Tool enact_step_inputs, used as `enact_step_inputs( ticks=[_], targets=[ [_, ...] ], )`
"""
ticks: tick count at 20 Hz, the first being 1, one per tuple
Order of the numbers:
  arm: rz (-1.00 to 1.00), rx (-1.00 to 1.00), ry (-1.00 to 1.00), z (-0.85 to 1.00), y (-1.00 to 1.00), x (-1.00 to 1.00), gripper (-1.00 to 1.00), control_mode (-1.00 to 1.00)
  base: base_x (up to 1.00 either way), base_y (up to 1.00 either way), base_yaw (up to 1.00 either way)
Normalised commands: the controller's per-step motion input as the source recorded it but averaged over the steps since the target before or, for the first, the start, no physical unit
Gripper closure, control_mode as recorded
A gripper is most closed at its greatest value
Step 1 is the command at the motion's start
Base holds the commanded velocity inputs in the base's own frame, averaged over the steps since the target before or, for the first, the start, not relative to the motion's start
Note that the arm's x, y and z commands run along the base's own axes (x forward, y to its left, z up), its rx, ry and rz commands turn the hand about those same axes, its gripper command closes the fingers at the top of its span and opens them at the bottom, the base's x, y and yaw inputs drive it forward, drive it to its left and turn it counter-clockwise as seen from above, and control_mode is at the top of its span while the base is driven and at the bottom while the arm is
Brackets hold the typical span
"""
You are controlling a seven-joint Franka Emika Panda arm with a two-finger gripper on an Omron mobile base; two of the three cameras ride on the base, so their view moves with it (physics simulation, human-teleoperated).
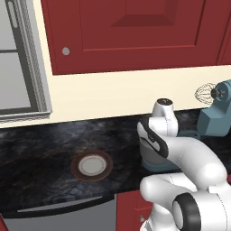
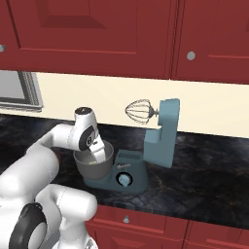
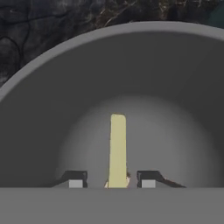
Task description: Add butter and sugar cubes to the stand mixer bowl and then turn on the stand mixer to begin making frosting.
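My claw (image 3: 112,183) hangs down inside the round grey metal stand mixer bowl (image 3: 175,87), because the thin pale yellow butter stick (image 3: 117,148) has to land there and not on the counter; my two dark tips stand apart on either side of the stick with a gap each side, so I judge it released, though I cannot tell whether it already rests on the bowl's floor; the bowl sits on the base of the teal-blue stand mixer (image 2: 163,136), head tilted back so the wire whisk (image 2: 138,112) clears my way in; I see no sugar cubes left to fetch; around us, black marbled counter (image 1: 40,158), a white plate with brown rim (image 1: 92,165), red cabinets (image 2: 97,29).
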Motion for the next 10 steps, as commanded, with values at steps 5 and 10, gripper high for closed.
enact_step_inputs(
  ticks=[5,10],
  targets=[
    [0.00,0.00,0.00,0.04,-0.07,-0.05,-1.00,-1.00,0.00,0.00,0.00],
    [0.00,0.00,0.00,0.20,-0.10,-0.18,-1.00,-1.00,0.00,0.00,0.00]
  ],
)
